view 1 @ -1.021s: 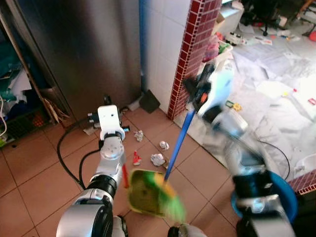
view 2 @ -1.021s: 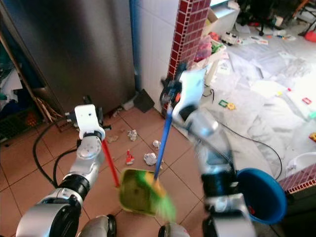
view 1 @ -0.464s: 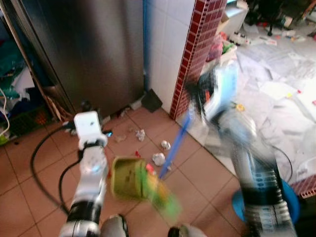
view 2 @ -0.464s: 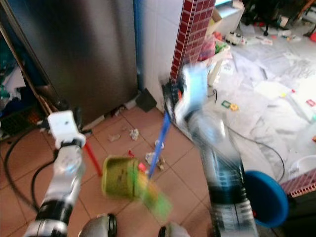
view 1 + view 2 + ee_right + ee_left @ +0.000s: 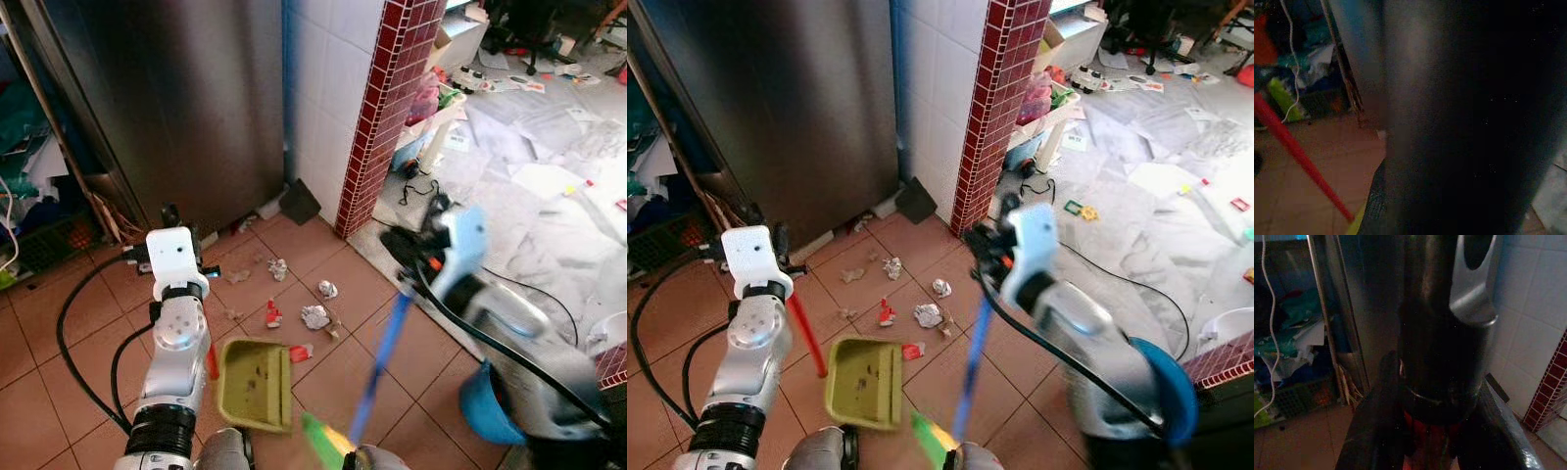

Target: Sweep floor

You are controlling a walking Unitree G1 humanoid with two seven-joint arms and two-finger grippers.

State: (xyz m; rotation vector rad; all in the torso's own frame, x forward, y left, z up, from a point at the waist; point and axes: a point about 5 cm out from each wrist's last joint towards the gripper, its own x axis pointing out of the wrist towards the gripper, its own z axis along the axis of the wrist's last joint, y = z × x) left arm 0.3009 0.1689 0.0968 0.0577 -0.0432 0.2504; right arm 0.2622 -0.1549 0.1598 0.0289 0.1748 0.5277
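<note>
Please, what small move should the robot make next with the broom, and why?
Probably swing the broom out past the paper scraps and pull them toward the green dustpan. The scraps lie on the tiles beyond the dustpan's mouth, while the broom head sits on the near side. The left gripper holds the dustpan's red handle; the right gripper holds the broom.

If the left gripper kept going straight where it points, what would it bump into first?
Probably the steel fridge door. The left gripper, clamped on the dustpan's red handle, faces it, with tiled floor between; depth is unclear.
</note>
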